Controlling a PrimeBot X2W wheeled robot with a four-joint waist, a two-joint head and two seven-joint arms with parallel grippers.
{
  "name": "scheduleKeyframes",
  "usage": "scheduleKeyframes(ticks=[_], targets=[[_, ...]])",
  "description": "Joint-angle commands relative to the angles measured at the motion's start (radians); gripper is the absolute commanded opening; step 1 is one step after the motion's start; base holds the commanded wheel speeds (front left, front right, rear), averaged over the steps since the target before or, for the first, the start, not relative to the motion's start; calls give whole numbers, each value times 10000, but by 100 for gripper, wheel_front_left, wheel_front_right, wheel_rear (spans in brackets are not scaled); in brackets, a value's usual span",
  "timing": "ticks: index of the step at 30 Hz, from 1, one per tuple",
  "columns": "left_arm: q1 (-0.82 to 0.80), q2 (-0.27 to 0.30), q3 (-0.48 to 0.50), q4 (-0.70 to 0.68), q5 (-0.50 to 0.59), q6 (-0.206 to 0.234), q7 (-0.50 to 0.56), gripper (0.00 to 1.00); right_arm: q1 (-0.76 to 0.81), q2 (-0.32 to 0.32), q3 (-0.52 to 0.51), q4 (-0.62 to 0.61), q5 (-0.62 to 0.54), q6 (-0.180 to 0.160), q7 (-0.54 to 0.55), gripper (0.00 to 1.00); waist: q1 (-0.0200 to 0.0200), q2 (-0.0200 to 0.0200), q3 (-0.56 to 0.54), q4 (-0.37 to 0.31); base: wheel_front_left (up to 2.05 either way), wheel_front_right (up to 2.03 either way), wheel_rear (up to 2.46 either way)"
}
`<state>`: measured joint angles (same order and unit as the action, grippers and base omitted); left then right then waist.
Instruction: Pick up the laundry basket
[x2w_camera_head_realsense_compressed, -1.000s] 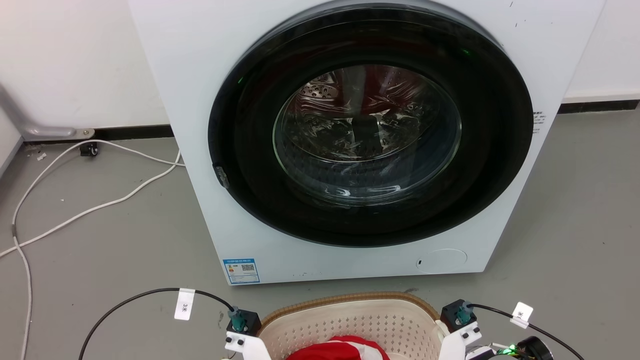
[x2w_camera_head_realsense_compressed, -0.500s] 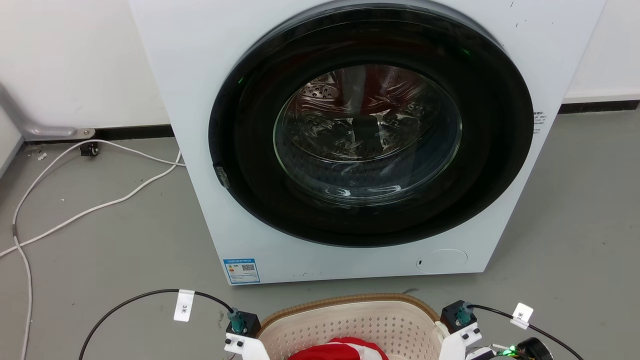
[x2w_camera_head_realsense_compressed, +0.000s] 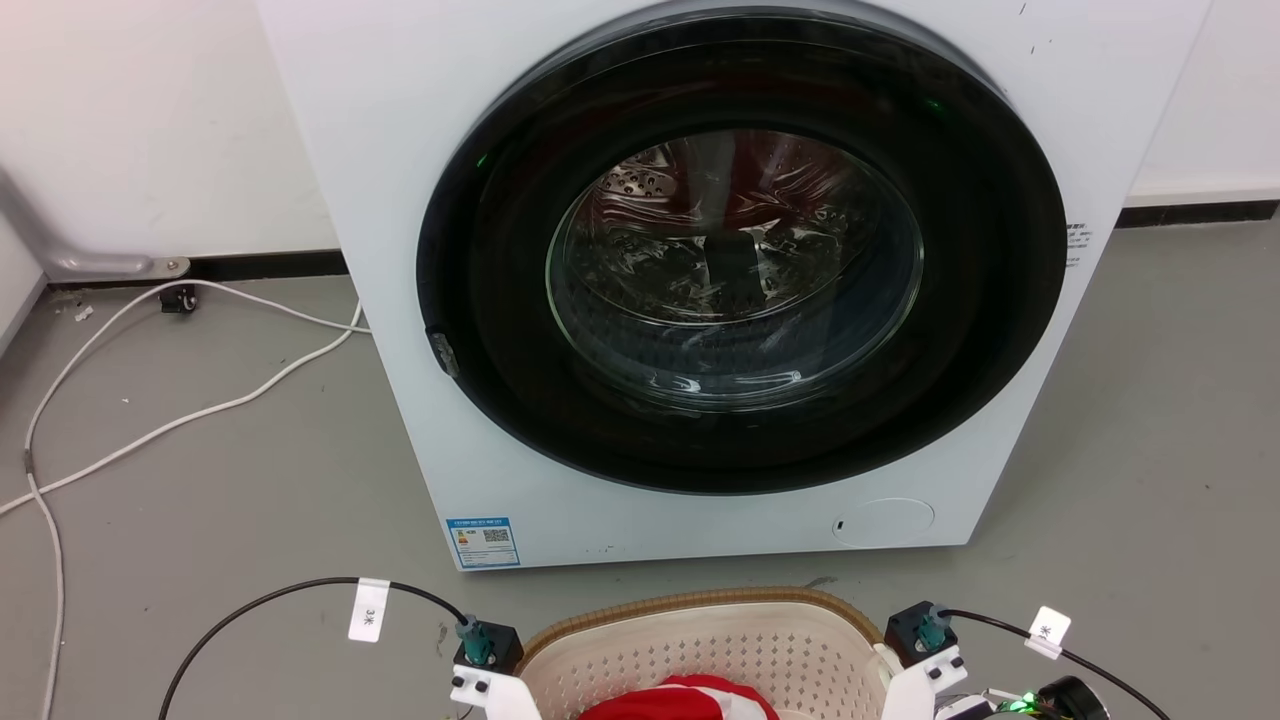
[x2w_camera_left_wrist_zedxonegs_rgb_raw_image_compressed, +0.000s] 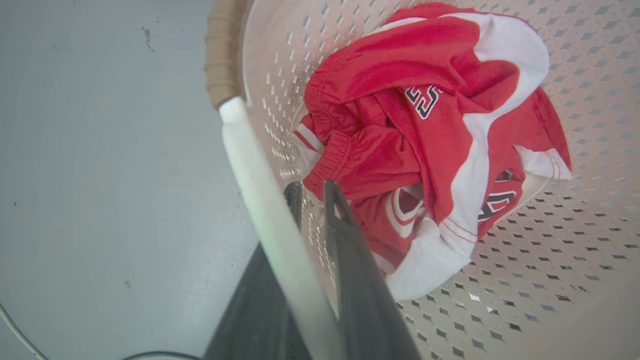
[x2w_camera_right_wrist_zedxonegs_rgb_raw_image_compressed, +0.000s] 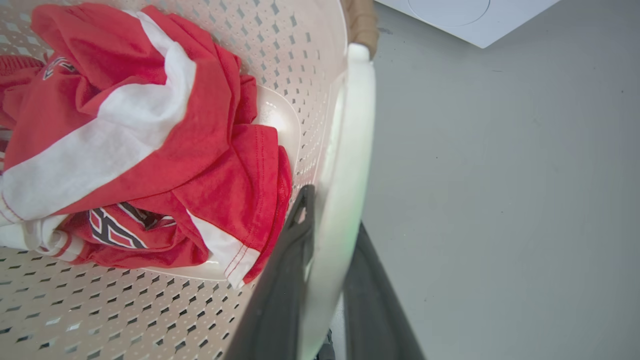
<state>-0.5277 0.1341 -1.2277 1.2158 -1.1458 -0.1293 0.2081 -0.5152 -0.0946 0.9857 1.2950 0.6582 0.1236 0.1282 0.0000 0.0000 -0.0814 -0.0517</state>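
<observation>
Held still, the laundry basket (x2w_camera_head_realsense_compressed: 700, 640) sits gripped by left hand (x2w_camera_left_wrist_zedxonegs_rgb_raw_image_compressed: 312, 187) and right hand (x2w_camera_right_wrist_zedxonegs_rgb_raw_image_compressed: 332, 210); cable tag (x2w_camera_head_realsense_compressed: 368, 610) reads "3米".

Two long dark tapering fingers (x2w_camera_left_wrist_zedxonegs_rgb_raw_image_compressed: 360, 280) per arm; white wrist brackets (x2w_camera_head_realsense_compressed: 495, 692) with black screws, black boxes (x2w_camera_head_realsense_compressed: 490, 645) with teal plugs, black cables (x2w_camera_head_realsense_compressed: 300, 583) wearing white tags (x2w_camera_head_realsense_compressed: 369, 609)

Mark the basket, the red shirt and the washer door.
basket (x2w_camera_head_realsense_compressed: 690, 597): head view, on its brown rim.
red shirt (x2w_camera_left_wrist_zedxonegs_rgb_raw_image_compressed: 380, 67): left wrist view, on a red fold.
washer door (x2w_camera_head_realsense_compressed: 735, 270): head view, middle of the glass.
</observation>
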Motion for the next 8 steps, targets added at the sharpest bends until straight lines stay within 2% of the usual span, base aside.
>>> scheduleKeyframes(ticks=[1,8], targets=[[-138,-126,-98,-53,57,-11,-11,0,-167,155,73,-121,-3,131,-75,0,0,0,-5,1,0,0,0],[-145,-104,-193,-50,-54,-11,-24,0,-160,154,111,-121,69,131,-53,0,0,0,-14,14,0,0,0]])
